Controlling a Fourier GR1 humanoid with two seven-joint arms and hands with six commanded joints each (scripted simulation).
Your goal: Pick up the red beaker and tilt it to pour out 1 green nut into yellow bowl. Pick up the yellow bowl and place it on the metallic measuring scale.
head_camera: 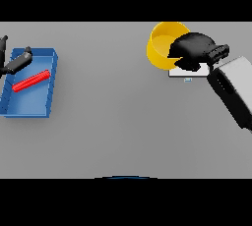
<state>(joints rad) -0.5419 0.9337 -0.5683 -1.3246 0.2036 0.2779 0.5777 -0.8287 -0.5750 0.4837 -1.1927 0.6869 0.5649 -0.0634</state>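
Observation:
The yellow bowl [162,45] is at the back right, its right side covered by my right hand [191,48], whose fingers curl over its rim. Just below the hand, the pale measuring scale [189,71] shows as a flat plate, and the bowl's lower right edge overlaps it. Whether the bowl rests on the scale or hangs above it cannot be told. The red beaker [31,81] lies on its side in a blue tray [29,107] at the far left. My left hand [17,63] hovers over the tray's back left corner, fingers straight. No green nut is visible.
The blue tray's walls rise around the beaker at the table's left edge. My right forearm [231,92] slants in from the right side toward the scale.

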